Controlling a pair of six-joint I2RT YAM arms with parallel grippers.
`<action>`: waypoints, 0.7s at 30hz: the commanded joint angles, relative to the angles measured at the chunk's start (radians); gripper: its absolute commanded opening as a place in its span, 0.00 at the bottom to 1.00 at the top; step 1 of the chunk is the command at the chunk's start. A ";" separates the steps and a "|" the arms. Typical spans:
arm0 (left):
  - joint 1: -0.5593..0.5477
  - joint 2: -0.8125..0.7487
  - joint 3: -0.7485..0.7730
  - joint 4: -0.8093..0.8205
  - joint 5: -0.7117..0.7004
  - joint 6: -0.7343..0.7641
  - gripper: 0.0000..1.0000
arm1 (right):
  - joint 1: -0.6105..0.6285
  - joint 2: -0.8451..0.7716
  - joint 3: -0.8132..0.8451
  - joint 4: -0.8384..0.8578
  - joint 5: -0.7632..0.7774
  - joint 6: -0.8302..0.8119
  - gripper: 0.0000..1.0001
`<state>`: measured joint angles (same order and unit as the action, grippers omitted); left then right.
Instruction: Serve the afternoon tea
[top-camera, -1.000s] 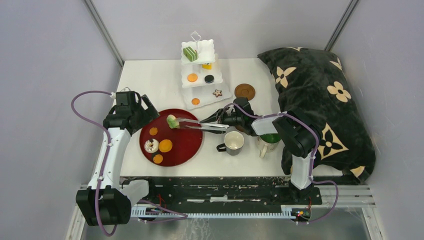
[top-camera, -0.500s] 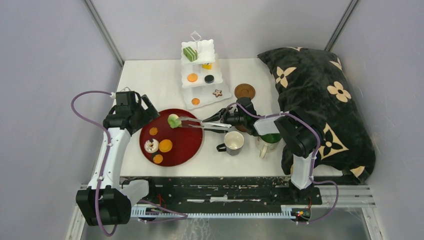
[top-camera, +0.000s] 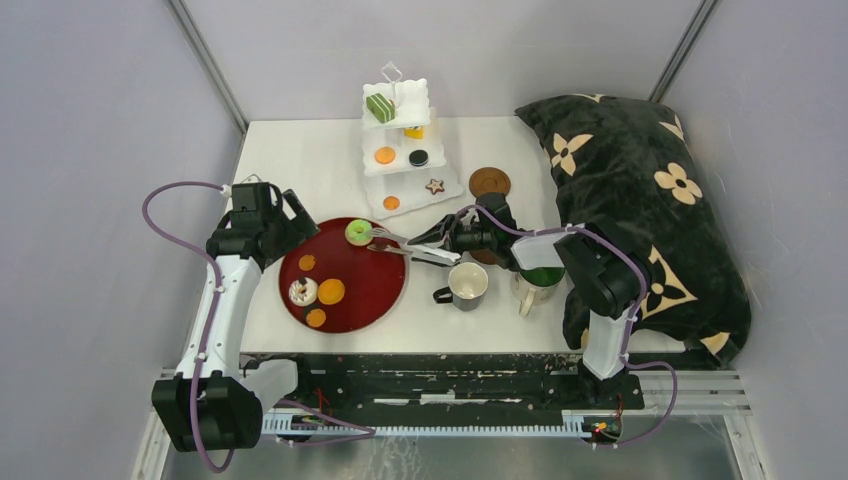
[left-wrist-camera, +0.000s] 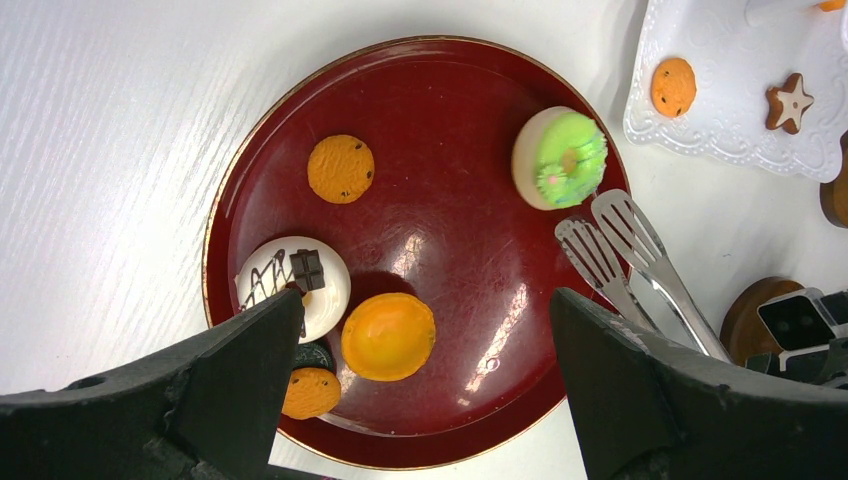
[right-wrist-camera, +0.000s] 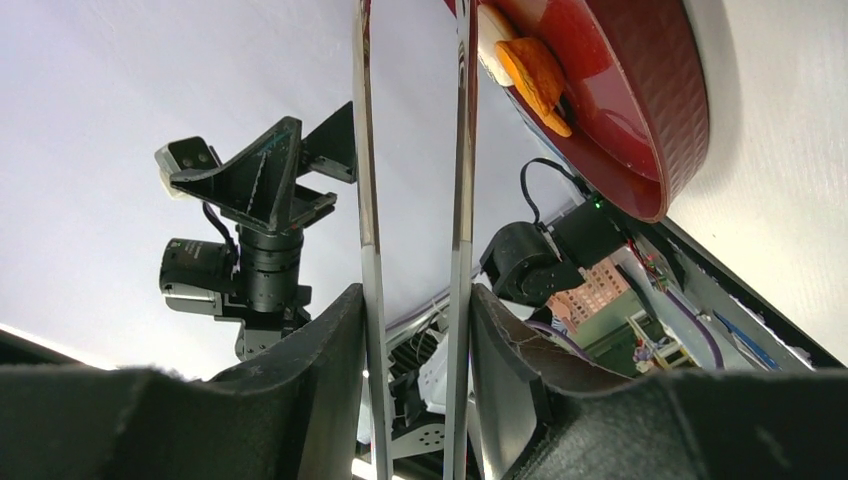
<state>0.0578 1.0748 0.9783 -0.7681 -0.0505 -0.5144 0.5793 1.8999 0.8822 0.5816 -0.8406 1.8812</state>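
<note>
The green donut (top-camera: 358, 232) lies at the far right edge of the dark red tray (top-camera: 365, 290), just left of the spread tips of the metal tongs (top-camera: 405, 250). The right gripper (top-camera: 440, 240) pinches the tongs. The left gripper (top-camera: 292, 218) is spread wide at the tray's left.

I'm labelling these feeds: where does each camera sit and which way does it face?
Top external: above and behind, looking down on the table; both arms show.
Left wrist: over the dark red tray, facing down; open left hand frames the bottom.
Right wrist: low by the table, looking along the tongs toward the tray; right hand grips them.
Shared: top and left wrist both show the green donut.
</note>
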 joint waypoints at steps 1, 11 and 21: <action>0.005 -0.013 -0.004 0.036 -0.001 -0.004 1.00 | -0.004 -0.070 0.054 0.012 -0.056 -0.063 0.45; 0.005 -0.012 0.000 0.044 -0.005 -0.007 1.00 | -0.002 -0.158 0.192 -0.327 -0.096 -0.379 0.40; 0.005 -0.004 0.028 0.044 -0.032 0.000 1.00 | 0.015 -0.293 0.508 -1.173 0.192 -1.247 0.37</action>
<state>0.0578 1.0744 0.9741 -0.7609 -0.0559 -0.5144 0.5827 1.6810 1.3167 -0.3401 -0.7563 0.9783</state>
